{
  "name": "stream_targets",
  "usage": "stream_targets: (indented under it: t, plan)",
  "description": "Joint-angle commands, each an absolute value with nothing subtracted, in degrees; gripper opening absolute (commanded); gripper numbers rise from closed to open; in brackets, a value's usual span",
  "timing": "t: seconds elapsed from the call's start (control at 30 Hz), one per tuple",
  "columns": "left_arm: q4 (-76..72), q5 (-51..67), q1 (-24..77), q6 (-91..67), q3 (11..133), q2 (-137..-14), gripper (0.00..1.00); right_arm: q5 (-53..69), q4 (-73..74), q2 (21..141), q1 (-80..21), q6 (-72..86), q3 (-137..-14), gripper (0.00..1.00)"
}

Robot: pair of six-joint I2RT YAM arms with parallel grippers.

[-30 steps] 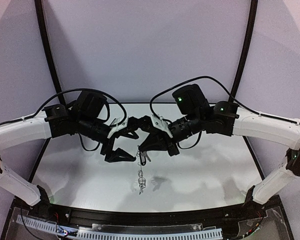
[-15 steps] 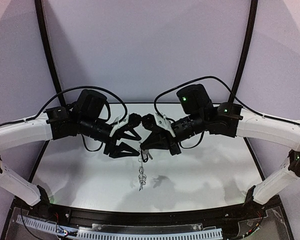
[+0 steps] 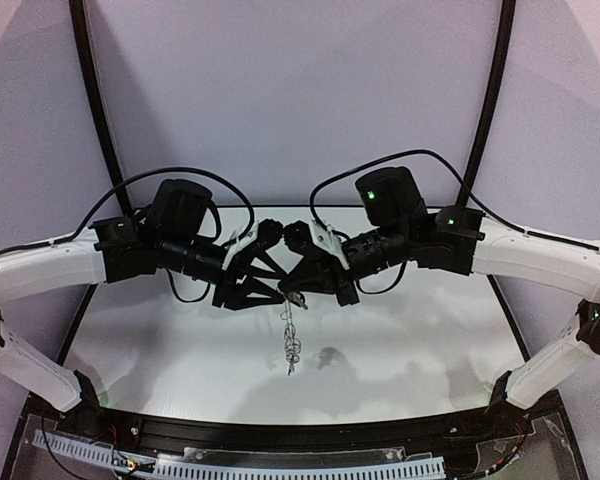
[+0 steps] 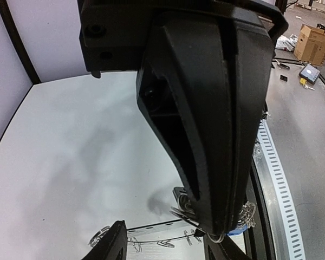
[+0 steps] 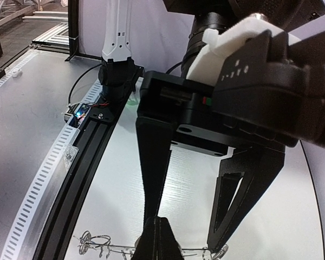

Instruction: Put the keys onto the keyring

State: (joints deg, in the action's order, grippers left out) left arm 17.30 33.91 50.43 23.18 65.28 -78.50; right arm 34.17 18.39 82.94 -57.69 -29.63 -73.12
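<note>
— White tabletop (image 3: 160,340), lilac walls, and both arms meeting well above it. Where's the keyring?
— Dangling in mid-air. The keyring (image 3: 291,345) hangs clear of the tabletop, straight down from the right gripper (image 3: 297,297), whose fingers are pressed together on its top end.
— And the left gripper (image 3: 277,292)?
— Just above the keyring too, nose to nose with the right one. Its fingers (image 5: 151,173) stand apart, spread along the keyring's thin wire. I can't tell whether either touches it.
— The keys?
— What I take for the blue-headed key (image 4: 236,229) shows as a blue scrap at the top of the keyring. The black one I can't pick out.
— What worries you?
— That wire hangs loose. If the left fingers close a shade off, I'd expect them to nip the right gripper's tip or shove the keyring sideways. A twist could then drag it out of the right pinch and down onto the tabletop. The two black noses also sit so tight together that they hide the keyring's top.
</note>
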Motion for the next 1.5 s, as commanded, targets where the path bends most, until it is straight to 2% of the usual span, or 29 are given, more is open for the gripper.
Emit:
stream_targets:
  t: [0.0,0.13,0.5,0.67,0.83,1.27,1.33,1.43,1.47]
  plan:
    - [13.9,33.9,50.3,22.0,63.5,-74.9,0.48,32.1,15.8,81.4,-58.0,-28.1,-70.8,0.0]
    - [15.0,33.0,50.3,21.0,61.5,-72.9,0.47,27.1,14.9,80.1,-57.8,-26.9,-69.6,0.0]
    - [11.7,32.8,50.4,17.5,57.9,-71.0,0.47,27.5,15.0,79.4,-57.9,-26.5,-69.2,0.0]
    - [7.5,33.2,50.4,14.2,57.9,-73.0,0.43,27.0,14.3,79.5,-57.9,-25.6,-69.5,0.0]
    - [6.7,34.0,50.3,13.3,59.2,-75.4,0.36,26.0,13.1,79.4,-57.9,-24.1,-70.0,0.0]
    - [6.4,34.6,50.3,12.1,59.7,-76.5,0.34,25.2,11.9,78.6,-57.9,-21.5,-70.0,0.0]
    - [6.0,34.7,50.3,12.1,59.9,-76.9,0.32,25.4,11.8,78.3,-57.9,-21.5,-70.0,0.0]
    - [6.4,34.6,50.4,12.7,60.6,-78.1,0.2,25.4,12.1,77.9,-57.9,-21.7,-70.0,0.0]
    - [6.6,34.6,50.4,12.8,60.8,-78.3,0.2,25.5,12.2,77.9,-57.9,-21.7,-70.0,0.0]
